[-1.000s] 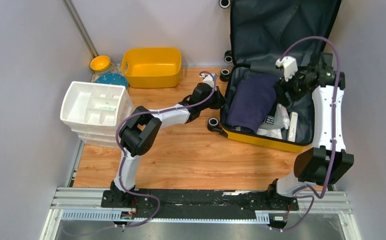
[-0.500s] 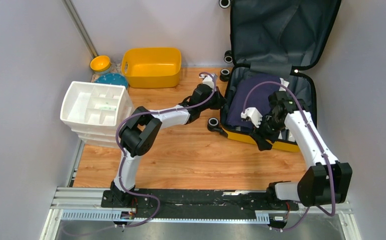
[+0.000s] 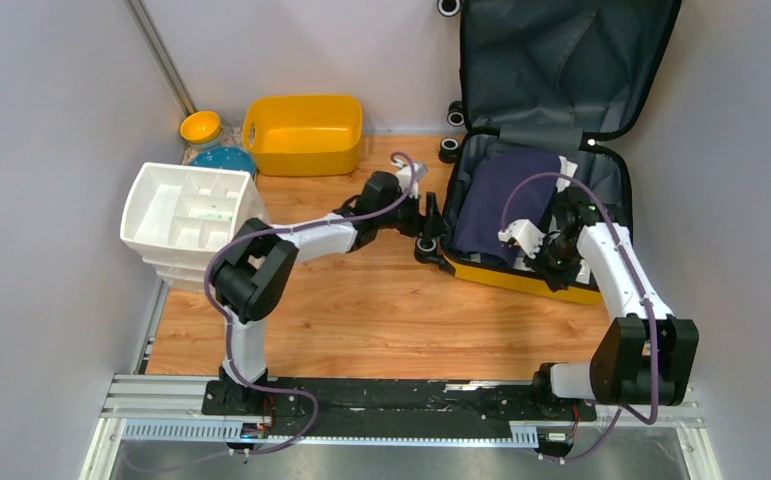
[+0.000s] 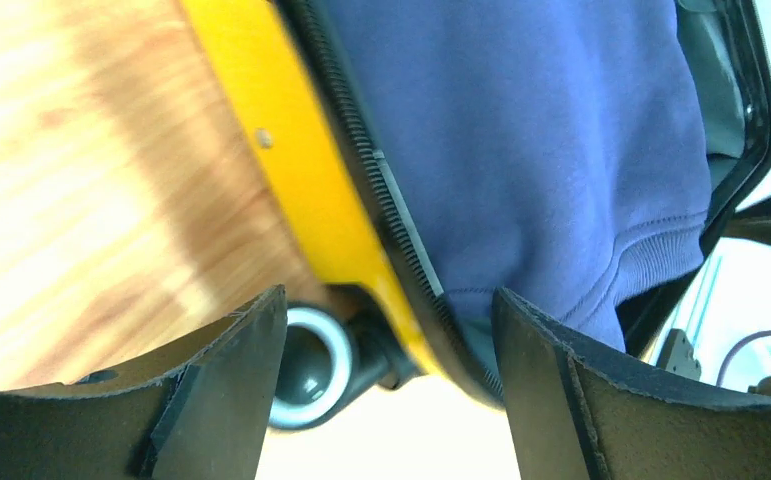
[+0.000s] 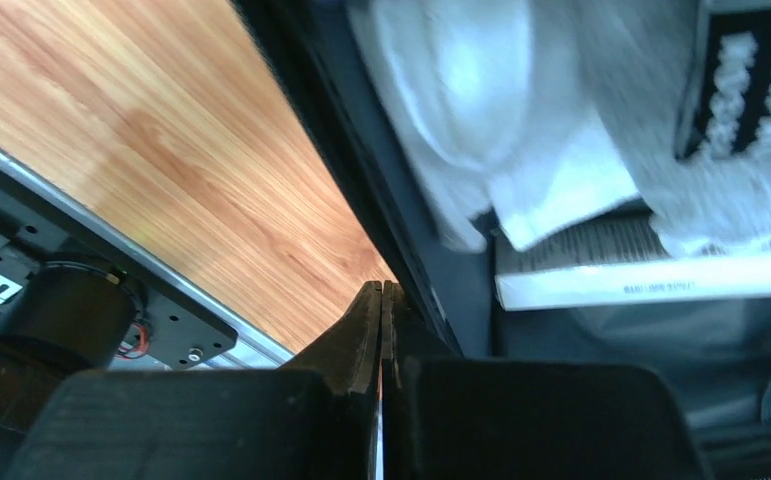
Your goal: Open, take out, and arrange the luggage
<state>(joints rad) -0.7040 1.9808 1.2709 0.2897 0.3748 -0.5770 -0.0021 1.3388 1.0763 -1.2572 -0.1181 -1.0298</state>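
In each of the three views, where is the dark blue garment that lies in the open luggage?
Top external: the dark blue garment lies in the left half of the open luggage, right of centre.
Left wrist: it fills the upper right, behind the luggage's yellow rim.
Right wrist: not in view; only white items show.
Shared landmark: the wooden tabletop, at the left in both wrist views.

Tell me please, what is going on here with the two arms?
The luggage lies open on the table, its lid upright, with a navy garment and white items inside. The left gripper stands open at its left rim, beside a wheel. The right gripper is shut, apparently empty, at the near rim.
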